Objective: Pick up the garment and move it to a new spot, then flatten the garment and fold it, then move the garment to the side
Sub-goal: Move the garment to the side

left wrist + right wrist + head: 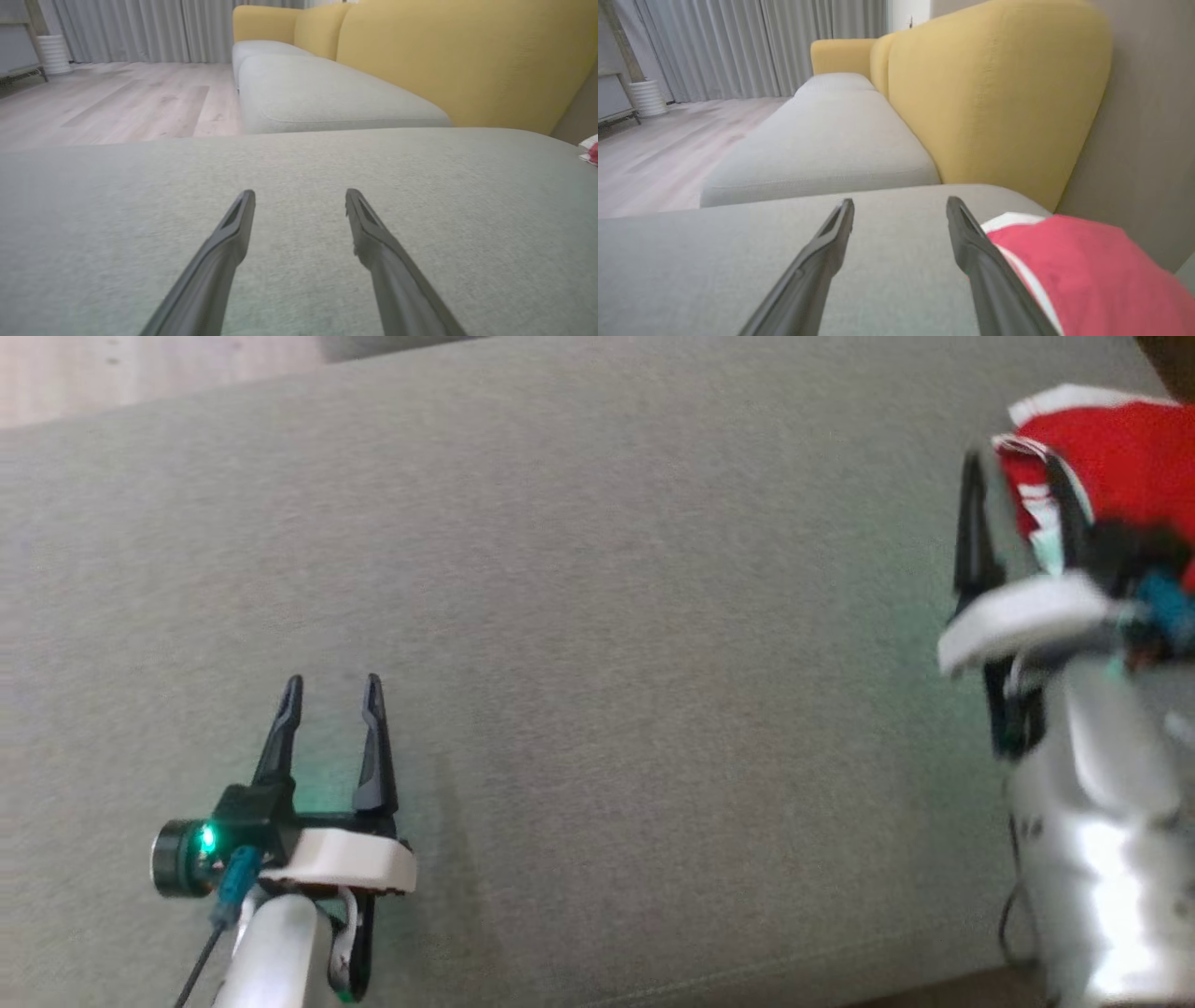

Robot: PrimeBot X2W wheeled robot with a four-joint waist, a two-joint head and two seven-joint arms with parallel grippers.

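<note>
The right gripper (900, 202) is spread wide and holds nothing. Its long, dark, tapering fingers are well above a grey woven cushion (653, 663). Just beside its right finger, at the cushion's far right corner, lies the garment (1087, 266), a soft red heap with white trim; whether the finger touches it is unclear. The left gripper (334, 681), also spread and empty, hovers near the cushion's near left edge. Beyond are a rounded mustard backrest (994, 93), pale wood floor (117, 102) and pleated grey curtains (738, 46).
</note>
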